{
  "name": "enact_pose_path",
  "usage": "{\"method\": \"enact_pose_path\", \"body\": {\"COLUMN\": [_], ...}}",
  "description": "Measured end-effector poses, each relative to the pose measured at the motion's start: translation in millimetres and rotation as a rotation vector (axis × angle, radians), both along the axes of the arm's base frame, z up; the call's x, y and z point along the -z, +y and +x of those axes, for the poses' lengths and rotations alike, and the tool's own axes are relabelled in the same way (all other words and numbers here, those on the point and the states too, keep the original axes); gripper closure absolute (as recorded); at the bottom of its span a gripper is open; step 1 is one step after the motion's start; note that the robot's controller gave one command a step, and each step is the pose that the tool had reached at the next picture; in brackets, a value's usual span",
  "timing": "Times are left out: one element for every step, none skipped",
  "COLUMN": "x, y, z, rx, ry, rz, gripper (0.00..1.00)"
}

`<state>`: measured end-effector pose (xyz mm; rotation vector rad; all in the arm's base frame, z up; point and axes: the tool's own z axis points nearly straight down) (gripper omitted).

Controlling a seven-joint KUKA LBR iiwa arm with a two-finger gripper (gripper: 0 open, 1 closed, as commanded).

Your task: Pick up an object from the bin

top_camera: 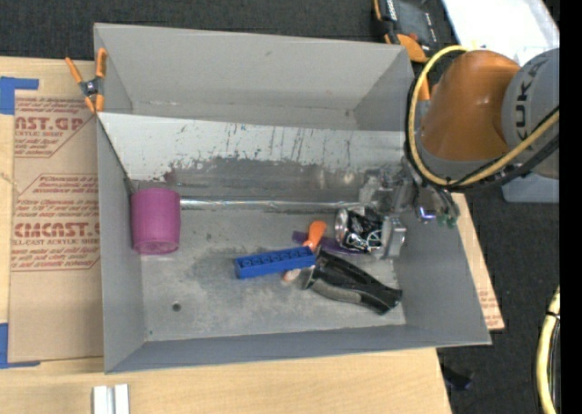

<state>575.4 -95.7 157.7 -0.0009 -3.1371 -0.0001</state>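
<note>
Black stapler-like tool [353, 285] lies at six o'clock from the claw [368, 228]. It is likely stiff and weighty, best pinched across its narrow body. Whether the claw is open or closed, I cannot tell.

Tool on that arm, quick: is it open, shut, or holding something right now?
Tool: cannot be told. It hangs low at the right of the bin, just above a black stapler-like object.

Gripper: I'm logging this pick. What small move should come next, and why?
Probably a short descent toward the black tool: the gripper hangs right beside it, with the small orange piece and blue brick close by.
</note>
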Motion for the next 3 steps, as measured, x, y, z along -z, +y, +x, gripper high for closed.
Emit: {"method": "enact_pose_path", "body": {"x": [-5, 67, 88], "y": [0, -29, -36], "z": [1.4, 14.3, 11.6], "rx": [-0.001, 0.127, 0.110], "ry": [-0.007, -0.010, -0.014], "rz": [-0.001, 0.000, -0.001], "gripper": [0.00, 0.00, 0.00]}}
